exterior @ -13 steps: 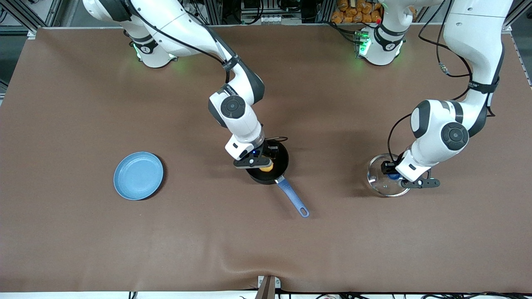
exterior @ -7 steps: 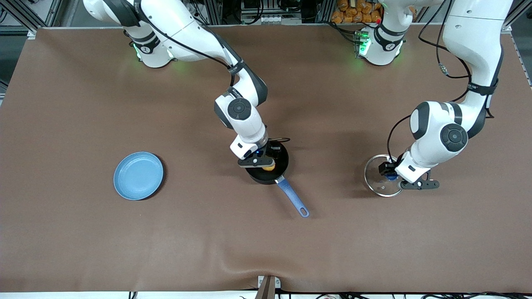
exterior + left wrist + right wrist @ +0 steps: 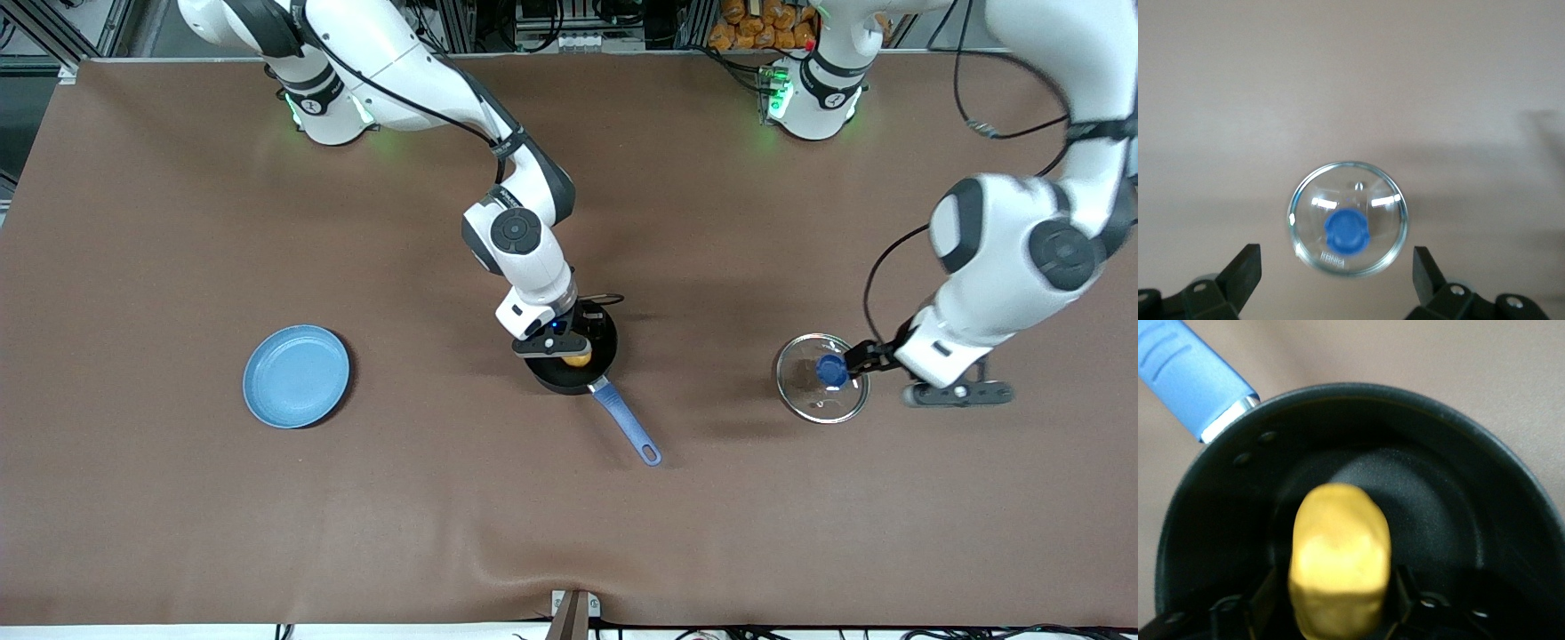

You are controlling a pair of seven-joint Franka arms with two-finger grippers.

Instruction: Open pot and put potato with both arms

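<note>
Right wrist view: potato (image 3: 1340, 560) between right hand (image 3: 1331, 603) fingers (inside pot (image 3: 1458, 520)).

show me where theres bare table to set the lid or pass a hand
Bare cloth between the plate and the pot, between the pot and the glass lid, and nearer the front camera. Crowded at the pot, under the right gripper, and beside the lid, by the left gripper.
</note>
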